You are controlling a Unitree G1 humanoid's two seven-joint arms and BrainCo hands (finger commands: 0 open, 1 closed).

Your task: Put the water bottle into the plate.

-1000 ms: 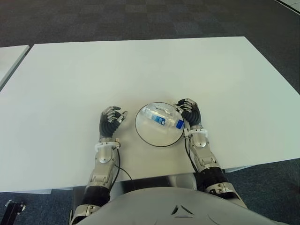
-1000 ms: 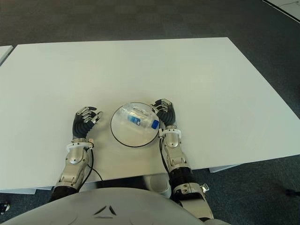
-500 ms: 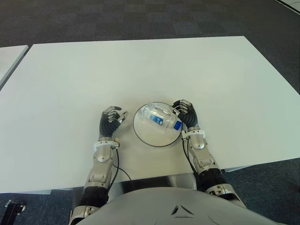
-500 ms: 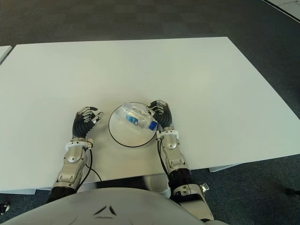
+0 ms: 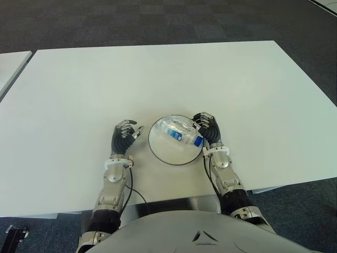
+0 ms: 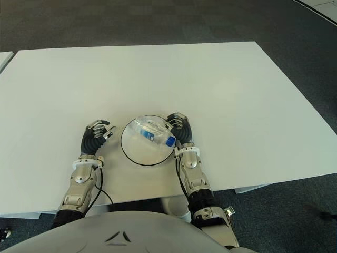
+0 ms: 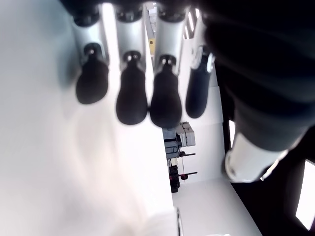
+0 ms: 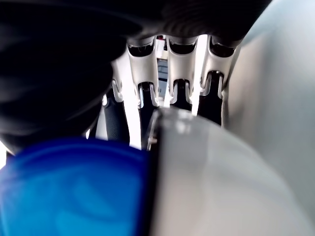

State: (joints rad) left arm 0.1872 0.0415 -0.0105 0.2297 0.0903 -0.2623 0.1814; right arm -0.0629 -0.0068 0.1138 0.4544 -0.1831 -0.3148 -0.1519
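Note:
The clear water bottle (image 5: 181, 133) with a blue label and blue cap lies on its side in the round white plate (image 5: 164, 152), cap end toward the right. My right hand (image 5: 207, 126) is at the plate's right rim, right beside the cap end, with its fingers loosely curled and not closed around the bottle. In the right wrist view the blue cap (image 8: 74, 191) fills the space near the palm, with the fingers (image 8: 147, 98) reaching beyond it. My left hand (image 5: 125, 136) shows just left of the plate, fingers relaxed and holding nothing.
The white table (image 5: 158, 74) stretches wide beyond the plate. A second white table's corner (image 5: 10, 66) shows at the far left. Dark carpet surrounds both, and the table's front edge runs close to my forearms.
My right hand has shifted a little to the left, and the plate with the bottle in it has slid slightly left with it. The left hand has stayed put.

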